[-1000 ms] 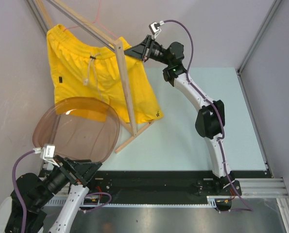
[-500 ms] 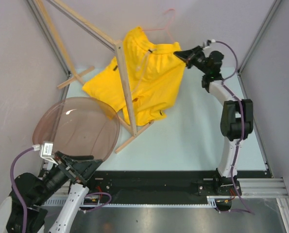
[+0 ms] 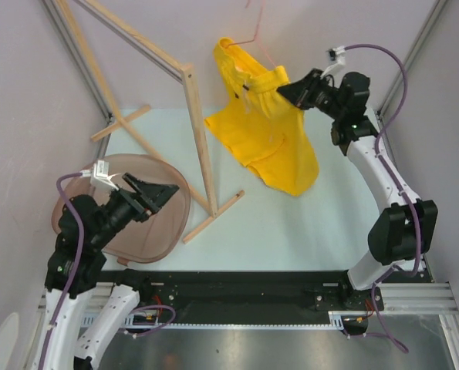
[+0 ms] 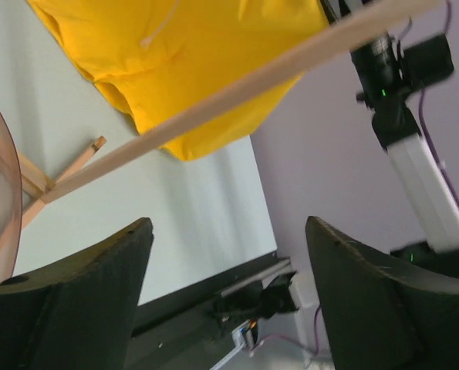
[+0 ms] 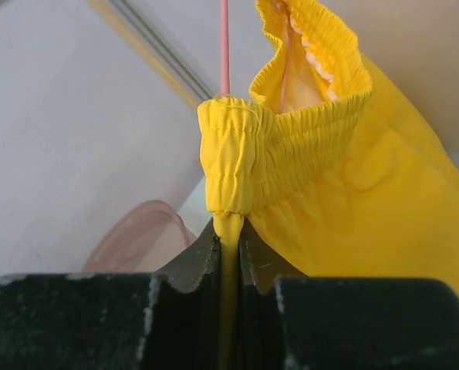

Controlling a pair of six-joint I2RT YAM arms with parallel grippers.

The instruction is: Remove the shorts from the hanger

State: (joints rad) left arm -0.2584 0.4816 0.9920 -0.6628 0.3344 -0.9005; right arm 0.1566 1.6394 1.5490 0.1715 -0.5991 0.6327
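Since the earlier frames, the shorts (image 3: 271,142) have swung clear of the wooden rack (image 3: 197,131) to the right rear of the table (image 3: 291,231). The left arm has also risen and reached forward over the brown bowl (image 3: 148,231).

Seen from the top camera, the bright yellow shorts hang in the air at the back, right of the rack's upright post, with the pale table below them. The right gripper (image 3: 285,91) meets them at the waistband's right end. The thin pink hanger (image 3: 258,35) rises from the waistband, and its hook is cut off by the top edge.

The right wrist view shows what the top camera cannot. Its black jaws are closed tight on a pinched fold of the gathered elastic waistband, and pink wire runs inside the waist opening and straight up behind it.

The left gripper (image 3: 163,193) hovers over the translucent, rounded bowl, well apart from the shorts. In its wrist view the fingers (image 4: 98,293) stand wide and hold nothing. A rack bar crosses in front of the soft yellow fabric.
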